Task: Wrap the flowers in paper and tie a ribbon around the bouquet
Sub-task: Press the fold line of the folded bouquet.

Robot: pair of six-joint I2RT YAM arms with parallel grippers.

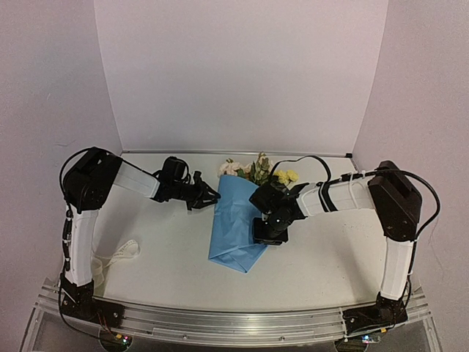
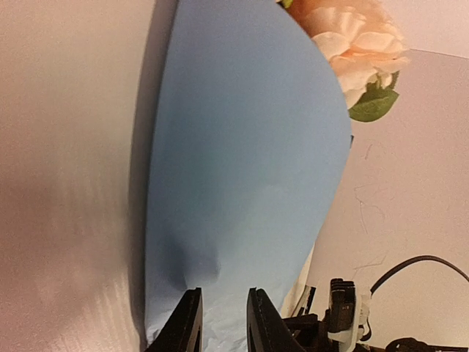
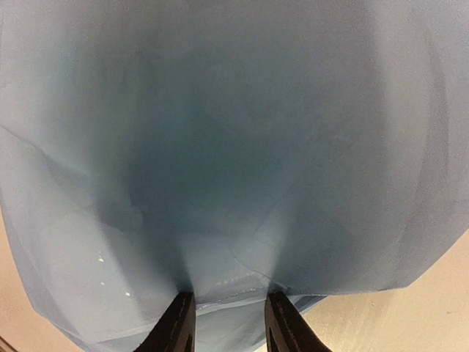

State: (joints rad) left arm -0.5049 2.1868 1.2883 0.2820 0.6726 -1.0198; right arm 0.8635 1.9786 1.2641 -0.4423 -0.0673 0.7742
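White table [image 1: 330, 257], plain pale walls [image 1: 242, 73] on three sides. Item one: the paper [image 1: 231, 220], light blue, folded over the flowers [image 1: 256, 170] as a loose cone. It lies between your two grippers, long axis running from the blooms on the far side to a blunt tip toward the arm bases. Left gripper [image 1: 209, 196]: fingers nearly together, pinching the cone's upper left edge, so the cone lies to its right. Right gripper [image 1: 268, 235]: pointing down at the cone's right edge, fingers drawn in on a fold of paper, creases running into the pinch; the cone lies to its left. Item two: the ribbon [image 1: 124, 251], loose on the table, back and left of your left gripper, beside that arm's base, well apart from the right gripper. Judgement: the left arm is the nearer for fetching it. Open table lies between the left gripper and the ribbon, and right of the right gripper.
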